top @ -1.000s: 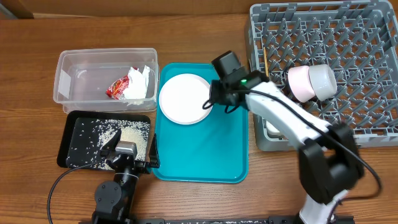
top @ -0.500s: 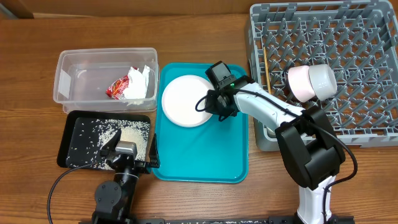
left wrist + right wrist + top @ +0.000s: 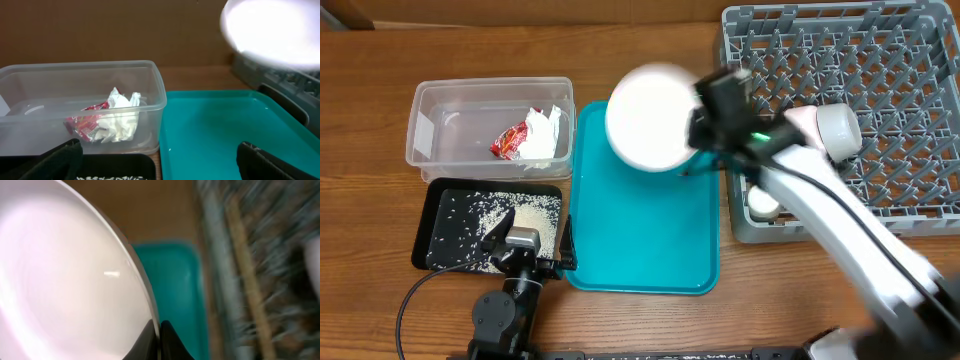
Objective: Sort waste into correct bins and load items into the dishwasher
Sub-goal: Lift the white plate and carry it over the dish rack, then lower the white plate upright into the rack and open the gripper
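My right gripper (image 3: 692, 128) is shut on the rim of the round white-pink plate (image 3: 650, 118) and holds it in the air above the teal tray (image 3: 640, 240); the right wrist view shows the fingers (image 3: 159, 332) pinching the plate edge (image 3: 65, 280). The plate also shows blurred in the left wrist view (image 3: 272, 31). The grey dish rack (image 3: 880, 60) holds the pale pink bowl (image 3: 802, 135), the white bowl (image 3: 838, 130), a chopstick (image 3: 747, 100) and a white cup (image 3: 761, 202). The clear tub (image 3: 440, 110) holds the red wrapper (image 3: 510, 140) and white paper (image 3: 542, 140). Rice (image 3: 495, 215) lies in the black tray (image 3: 428, 215). My left gripper (image 3: 155, 160) is open and empty.
The teal tray lies between the bins and the rack, with nothing on it. The left arm's base (image 3: 510, 300) sits at the table's front edge, just below the black tray. Bare wooden table (image 3: 370, 250) surrounds the bins.
My right gripper has closed on the plate's rim and lifted it off the teal tray, moving up and right toward the rack. The left arm has not moved.
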You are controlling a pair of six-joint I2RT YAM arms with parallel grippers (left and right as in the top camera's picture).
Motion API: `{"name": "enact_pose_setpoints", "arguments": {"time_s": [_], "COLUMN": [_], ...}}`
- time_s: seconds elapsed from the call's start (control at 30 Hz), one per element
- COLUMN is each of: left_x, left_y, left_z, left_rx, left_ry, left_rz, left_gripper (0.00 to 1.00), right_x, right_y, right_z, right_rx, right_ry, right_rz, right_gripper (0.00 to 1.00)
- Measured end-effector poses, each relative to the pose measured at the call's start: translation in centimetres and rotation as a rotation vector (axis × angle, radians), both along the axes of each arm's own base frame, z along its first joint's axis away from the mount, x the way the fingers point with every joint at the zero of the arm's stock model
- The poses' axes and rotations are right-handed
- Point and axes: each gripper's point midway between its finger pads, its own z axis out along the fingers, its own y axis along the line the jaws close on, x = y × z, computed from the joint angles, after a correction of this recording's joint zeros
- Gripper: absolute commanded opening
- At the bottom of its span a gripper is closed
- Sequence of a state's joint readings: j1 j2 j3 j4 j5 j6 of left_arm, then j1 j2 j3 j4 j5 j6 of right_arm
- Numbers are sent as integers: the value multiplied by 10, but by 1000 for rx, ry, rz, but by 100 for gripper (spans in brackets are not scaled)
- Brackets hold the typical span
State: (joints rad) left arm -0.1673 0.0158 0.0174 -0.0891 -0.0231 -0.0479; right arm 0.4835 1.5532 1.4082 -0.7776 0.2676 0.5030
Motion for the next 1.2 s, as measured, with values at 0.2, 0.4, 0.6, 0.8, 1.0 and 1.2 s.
{"name": "enact_pose_setpoints", "arguments": {"time_s": [0.2,0.4,0.6,0.8,1.0,1.2], "left_x": [0,0,0,0,0,0], "left_y": [0,0,0,0,0,0], "left_z": [0,0,0,0,0,0], "left_rx": [0,0,0,0,0,0], "left_ry": [0,0,0,0,-1,-1], "left_rz": [0,0,0,0,0,0], "left_gripper": [100,100,100,100,100,100], "right_x": [-17,-18,8,46,88,110], "right_y": [-98,-162,-178,-180,-171,-169], "right_z": [114,121,118,90,42,11], "right_rx": [-237,-524,-613,-709,-830,-946], "right_ry": [-331,-317,-336,-303,-246,-193], "right_rz": [-247,-438,-506,-493,-409,-346], "right_gripper": [4,4,4,4,4,4]}}
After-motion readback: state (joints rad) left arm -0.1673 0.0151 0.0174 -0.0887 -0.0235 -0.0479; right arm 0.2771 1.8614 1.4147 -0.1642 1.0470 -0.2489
